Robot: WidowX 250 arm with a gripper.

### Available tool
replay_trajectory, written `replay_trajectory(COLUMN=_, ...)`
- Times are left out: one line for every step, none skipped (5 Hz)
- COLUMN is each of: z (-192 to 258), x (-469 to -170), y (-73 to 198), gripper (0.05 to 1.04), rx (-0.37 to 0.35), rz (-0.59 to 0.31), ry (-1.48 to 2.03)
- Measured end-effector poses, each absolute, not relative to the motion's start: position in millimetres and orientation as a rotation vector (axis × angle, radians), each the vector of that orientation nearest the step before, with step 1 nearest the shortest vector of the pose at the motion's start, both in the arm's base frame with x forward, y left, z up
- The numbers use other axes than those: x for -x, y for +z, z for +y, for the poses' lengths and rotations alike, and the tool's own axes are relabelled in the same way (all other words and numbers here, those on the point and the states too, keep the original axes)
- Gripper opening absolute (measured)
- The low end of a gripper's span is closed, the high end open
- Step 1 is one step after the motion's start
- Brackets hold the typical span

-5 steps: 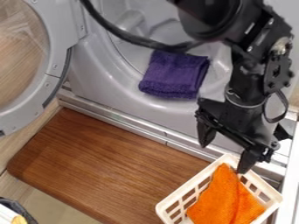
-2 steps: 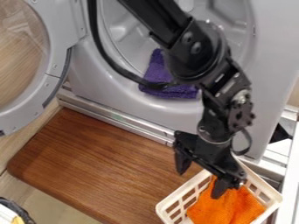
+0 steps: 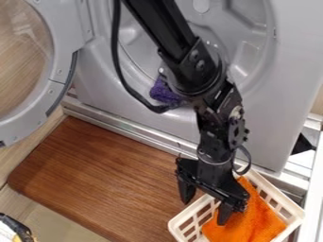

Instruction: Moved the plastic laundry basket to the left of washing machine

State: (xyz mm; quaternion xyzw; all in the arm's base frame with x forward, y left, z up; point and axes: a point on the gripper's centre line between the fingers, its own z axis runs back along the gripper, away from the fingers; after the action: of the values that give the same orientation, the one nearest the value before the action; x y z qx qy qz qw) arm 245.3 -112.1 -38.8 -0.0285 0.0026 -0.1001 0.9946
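Note:
Low over the left side of the basket hangs my gripper (image 3: 205, 208), its two fingers spread apart. One finger is outside the basket's left edge above the wooden board, the other over the inside. The cream plastic laundry basket (image 3: 283, 201) stands at the lower right, an orange cloth (image 3: 255, 218) lying in it. Behind the arm is the grey washing machine (image 3: 277, 108), its round door swung out to the left. Whether a finger touches the basket, I cannot tell.
A brown wooden board (image 3: 104, 177) lies in front of the machine, left of the basket. Inside the drum sits a purple cloth (image 3: 164, 93), partly behind the arm. The open door (image 3: 63, 61) stands at the upper left. A dark-rimmed object (image 3: 19, 227) is at the lower left corner.
The gripper has moved left and down, from above the basket's back rim to its left side. The basket and orange cloth have stayed in place.

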Motion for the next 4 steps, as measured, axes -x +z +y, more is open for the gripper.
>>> replay_trajectory(z=-118.7, x=-249.3, y=-52.3, gripper=0.66, rx=0.13, rz=0.04, ry=-0.234)
replay_trajectory(z=-119.9, x=-251.5, y=-51.6, gripper=0.358, rx=0.148, rz=0.035, ry=-0.245)
replay_trajectory(z=-122.7, x=-253.3, y=-49.3, gripper=0.165, rx=0.148, rz=0.041, ry=-0.259)
replay_trajectory(z=-123.7, x=-255.3, y=-47.8, gripper=0.102, rx=0.142, rz=0.036, ry=-0.275)
